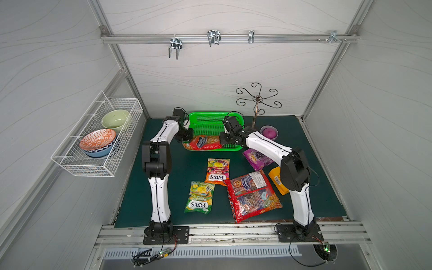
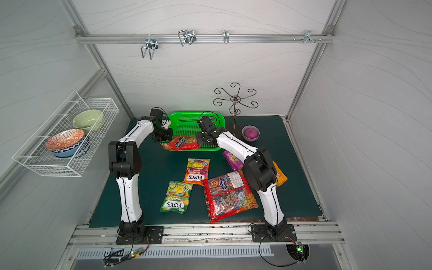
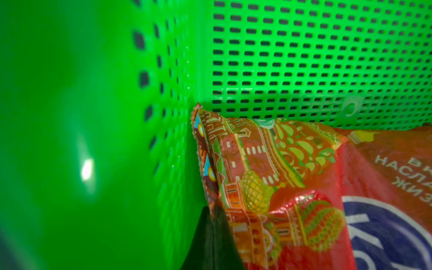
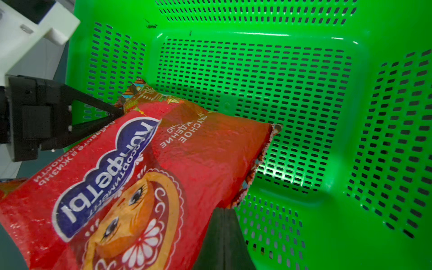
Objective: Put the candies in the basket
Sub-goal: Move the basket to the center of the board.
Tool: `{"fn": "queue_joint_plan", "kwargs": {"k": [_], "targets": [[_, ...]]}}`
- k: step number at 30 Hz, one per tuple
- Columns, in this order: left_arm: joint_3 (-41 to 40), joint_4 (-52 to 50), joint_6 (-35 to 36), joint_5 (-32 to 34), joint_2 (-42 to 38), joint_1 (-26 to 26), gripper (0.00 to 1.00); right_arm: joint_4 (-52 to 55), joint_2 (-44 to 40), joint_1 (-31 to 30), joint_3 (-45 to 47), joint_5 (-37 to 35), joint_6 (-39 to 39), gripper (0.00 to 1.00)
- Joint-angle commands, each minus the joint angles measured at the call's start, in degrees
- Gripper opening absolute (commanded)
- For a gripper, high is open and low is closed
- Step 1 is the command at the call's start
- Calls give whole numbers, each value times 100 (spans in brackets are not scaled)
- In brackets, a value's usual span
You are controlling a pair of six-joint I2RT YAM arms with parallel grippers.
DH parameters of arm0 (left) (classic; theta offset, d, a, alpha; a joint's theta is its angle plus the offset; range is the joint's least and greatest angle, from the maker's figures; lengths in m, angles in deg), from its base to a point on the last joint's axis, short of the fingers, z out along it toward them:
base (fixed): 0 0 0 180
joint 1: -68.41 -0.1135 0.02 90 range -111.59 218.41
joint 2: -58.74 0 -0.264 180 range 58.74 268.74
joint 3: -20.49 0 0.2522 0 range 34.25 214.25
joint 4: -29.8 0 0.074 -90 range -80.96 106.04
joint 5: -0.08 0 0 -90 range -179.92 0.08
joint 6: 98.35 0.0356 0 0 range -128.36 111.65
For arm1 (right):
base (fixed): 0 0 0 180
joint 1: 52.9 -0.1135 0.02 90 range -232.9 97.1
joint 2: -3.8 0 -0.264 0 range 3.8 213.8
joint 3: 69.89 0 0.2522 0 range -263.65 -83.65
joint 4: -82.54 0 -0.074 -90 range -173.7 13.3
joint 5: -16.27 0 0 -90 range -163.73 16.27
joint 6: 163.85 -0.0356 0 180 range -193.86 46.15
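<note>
The candies (image 1: 247,187) are six glossy bags. One red bag (image 1: 203,142) is half inside the green basket (image 1: 215,113). Its far end is over the basket's perforated floor and its near end sticks out across the basket's near rim. The left fingers (image 3: 210,238) are closed on a corner seam of this bag, close to the basket's left wall. The right fingers (image 4: 222,233) are closed on the seam at the bag's opposite edge, toward the basket's right wall. In the right wrist view the bag's far end appears raised off the basket floor.

The other five bags lie flat on the dark green surface (image 1: 187,168), all on the basket's near side. An orange bag (image 1: 217,171) lies just in front of the basket. A green bag (image 1: 199,198) is farther from it, a little to the left. A second red bag (image 1: 257,203) touches the orange one. A purple bag (image 1: 257,159) lies off the basket's near right corner, and a yellow bag (image 1: 277,180) beyond it is partly hidden by the right arm.
</note>
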Motion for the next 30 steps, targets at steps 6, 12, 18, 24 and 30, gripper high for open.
{"fn": "queue_joint_plan", "kwargs": {"k": [6,12,18,24,30], "targets": [[-905,268,376,74,-1186,-460,0,-211,-342,-458,154,300,-93,0],[-1925,425,684,99,-1897,-554,0,-425,-590,-700,451,506,-441,0],[-2136,425,509,-24,-2351,-646,0,-322,-717,-649,330,666,-551,0],[-1891,604,56,-194,-2602,-647,0,-269,-773,-321,7,846,-752,0],[-1495,833,-449,-444,-2281,-637,0,-261,-520,24,-395,865,-773,0]]}}
